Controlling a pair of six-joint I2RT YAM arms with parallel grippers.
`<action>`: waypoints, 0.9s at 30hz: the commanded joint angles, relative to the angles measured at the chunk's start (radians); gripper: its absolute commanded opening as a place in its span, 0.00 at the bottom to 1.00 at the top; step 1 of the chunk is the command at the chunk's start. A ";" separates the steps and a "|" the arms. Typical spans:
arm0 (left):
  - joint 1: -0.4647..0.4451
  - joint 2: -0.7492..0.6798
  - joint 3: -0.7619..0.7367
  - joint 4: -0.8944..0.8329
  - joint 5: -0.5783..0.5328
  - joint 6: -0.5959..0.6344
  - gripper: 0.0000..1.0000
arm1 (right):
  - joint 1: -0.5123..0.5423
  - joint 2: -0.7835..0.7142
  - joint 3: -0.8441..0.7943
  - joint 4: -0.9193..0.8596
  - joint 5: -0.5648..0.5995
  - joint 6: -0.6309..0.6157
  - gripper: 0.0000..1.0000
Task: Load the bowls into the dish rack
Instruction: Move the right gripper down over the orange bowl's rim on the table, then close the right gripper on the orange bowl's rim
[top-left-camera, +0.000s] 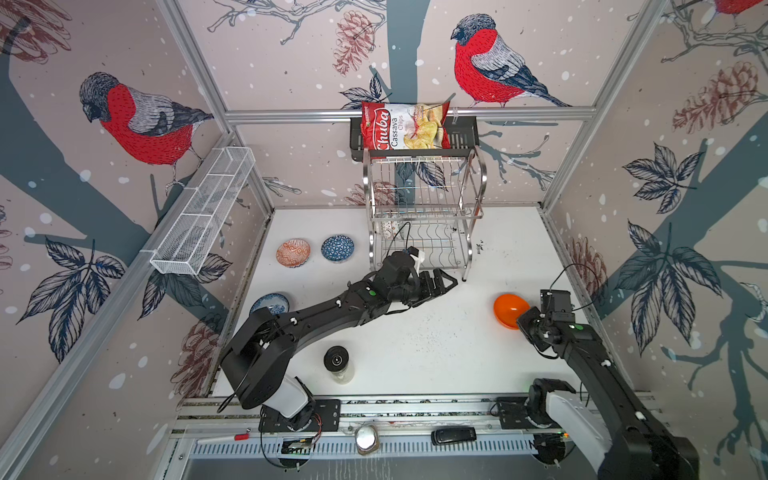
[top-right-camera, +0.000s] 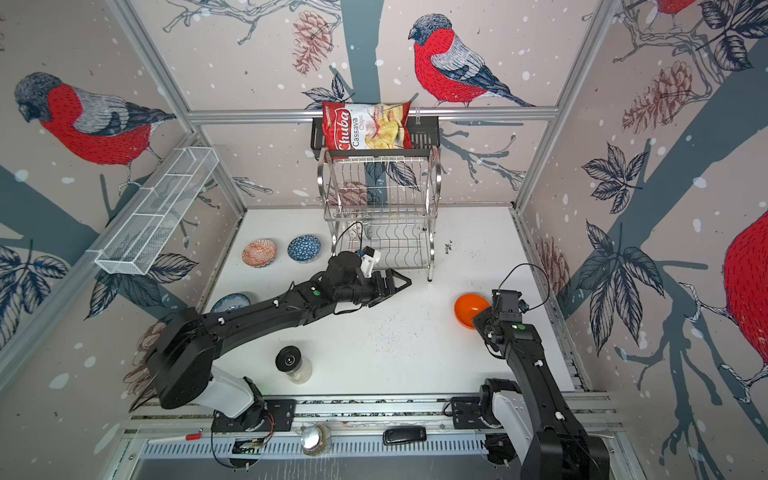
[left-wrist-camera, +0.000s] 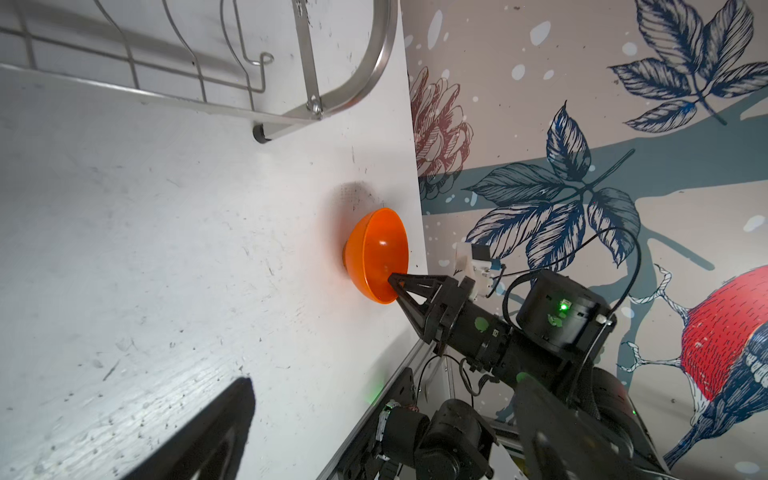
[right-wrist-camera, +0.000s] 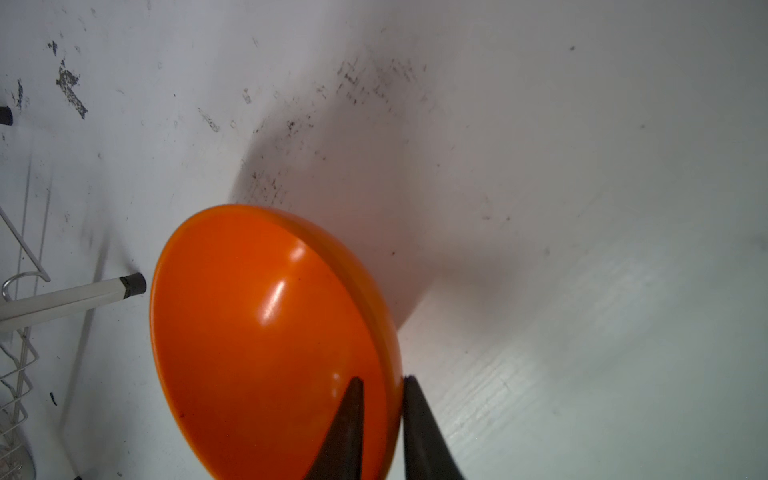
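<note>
Overhead, in both top views, my left claw (top-left-camera: 438, 291) (top-right-camera: 392, 293) hangs released and empty above the white surface (top-left-camera: 415, 353), near the front right leg of the shiny two-tier stainless-steel wire dish rack (top-left-camera: 424, 208) (top-right-camera: 382, 203). The rack stands at the back of the surface. A red-orange patterned round bowl (top-left-camera: 293, 252) and a blue triangle-patterned round bowl (top-left-camera: 337, 248) sit side by side to the left of the rack. A blue-white floral round bowl (top-left-camera: 270, 303) lies nearer the front, partly hidden by my left arm. A black-lidded clear jar (top-left-camera: 338, 361) stands upright at the front. At the right, well apart from the rack, the plain bright orange round bowl (top-left-camera: 509, 309) (top-right-camera: 469, 309) rests upright on the surface at the tip of my right arm.

Left wrist view: my right claw (left-wrist-camera: 390, 279) meets the rim of the orange bowl (left-wrist-camera: 374, 253); a rack leg (left-wrist-camera: 266, 133) stands well apart from it.

Right wrist view: my right claw (right-wrist-camera: 382, 379) is closing on the bowl's rim, one finger inside (right-wrist-camera: 345, 424) and one outside. The bowl (right-wrist-camera: 257, 332) stands on the surface, its hollow turned upwards.
</note>
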 joint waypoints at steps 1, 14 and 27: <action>0.033 -0.029 -0.007 -0.004 0.019 0.016 0.97 | 0.019 0.017 0.007 0.033 -0.036 -0.006 0.15; 0.198 -0.210 -0.141 -0.066 0.013 0.017 0.97 | 0.399 0.120 0.066 0.163 -0.008 0.022 0.02; 0.375 -0.360 -0.243 -0.107 0.047 0.015 0.97 | 0.723 0.651 0.460 0.175 0.078 -0.077 0.02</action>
